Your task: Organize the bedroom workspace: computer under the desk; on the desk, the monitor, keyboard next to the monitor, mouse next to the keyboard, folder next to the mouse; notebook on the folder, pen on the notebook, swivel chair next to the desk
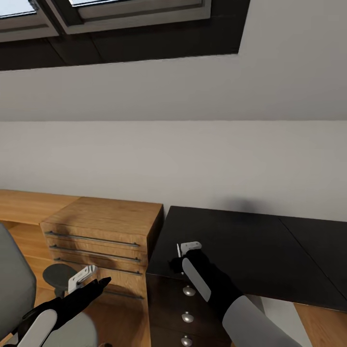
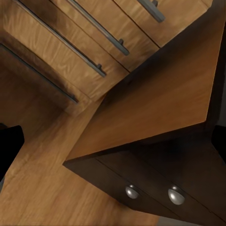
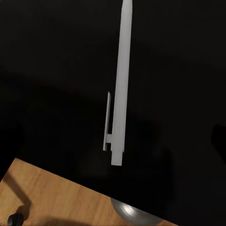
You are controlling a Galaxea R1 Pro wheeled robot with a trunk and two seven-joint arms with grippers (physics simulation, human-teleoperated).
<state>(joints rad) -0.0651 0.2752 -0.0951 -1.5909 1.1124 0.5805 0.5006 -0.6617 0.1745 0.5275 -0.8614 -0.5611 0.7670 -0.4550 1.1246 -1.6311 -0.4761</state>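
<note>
- Counter: black top, smooth, with a dull sheen; a soft shadow shows at the wall edge.
- Dark drawer fronts below the counter: dark brown, satin, fitted with round polished metal knobs.
- Light-wood drawer unit, at 9 o'clock from the counter: visible grain, low-gloss varnish, slim brushed-metal bar handles.
- Floor: warm wood with grain, semi-matt.
- Pen: pale grey, smooth, plastic-looking, matt.
- Swivel chair: grey padding, matt and cloth-like; armrest dark and matt.
- Wall: plain pale paint, matt.
</note>
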